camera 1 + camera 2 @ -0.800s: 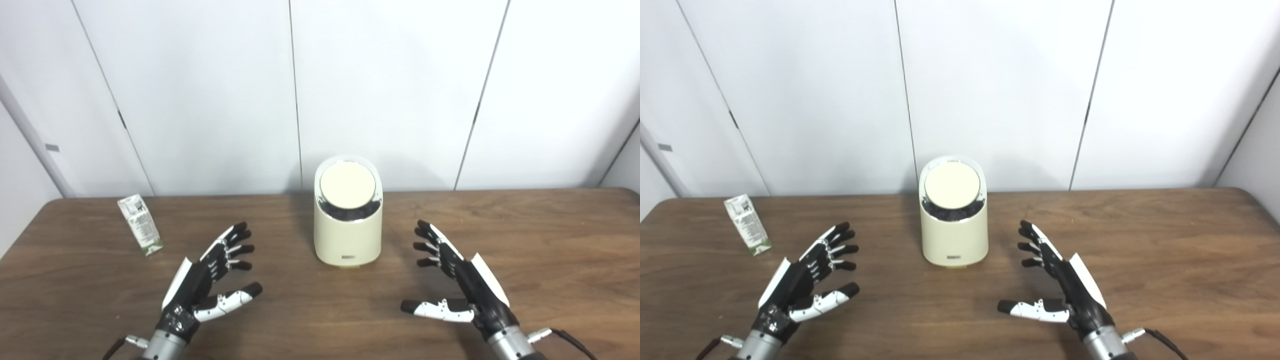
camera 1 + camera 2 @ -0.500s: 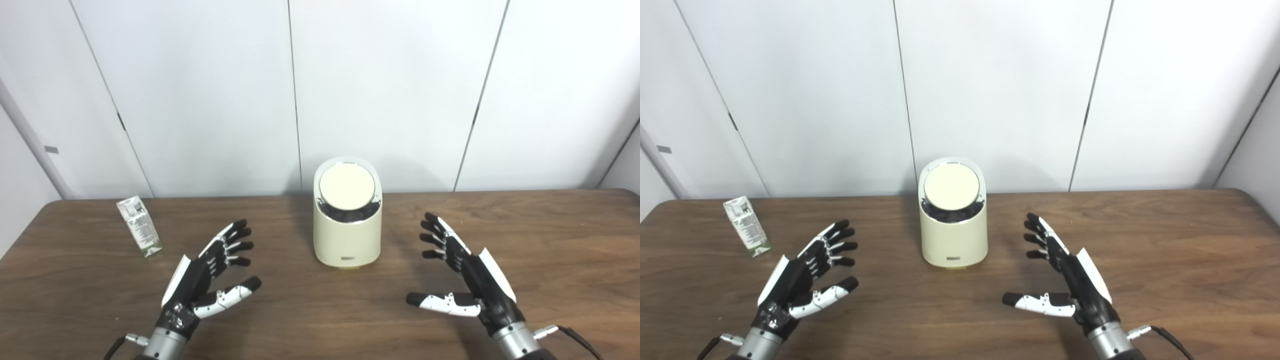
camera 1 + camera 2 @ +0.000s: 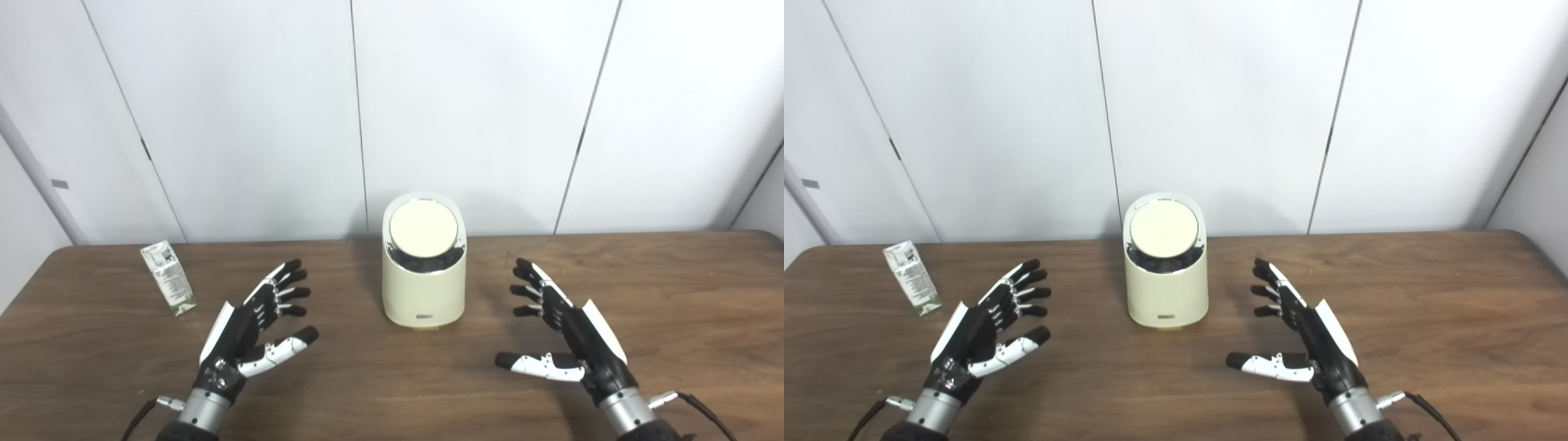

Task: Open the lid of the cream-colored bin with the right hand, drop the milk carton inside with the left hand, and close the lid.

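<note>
1. Milk carton (image 3: 168,279) stood upright, long axis vertical, gabled top up, beyond and outboard of the left hand (image 3: 252,331), well apart.
2. Cream-colored bin (image 3: 423,263) stood between both hands; lid (image 3: 424,228) shut, face tilted toward camera.
3. Left hand and right hand (image 3: 566,334) empty, fingers spread.

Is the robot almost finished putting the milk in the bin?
Not yet, nothing looks done. The bin has its lid shut, and the milk carton stands on the table, untouched. Both the left hand and right hand are open and hold nothing. Opening the lid, dropping the carton in and closing it all remain.
</note>
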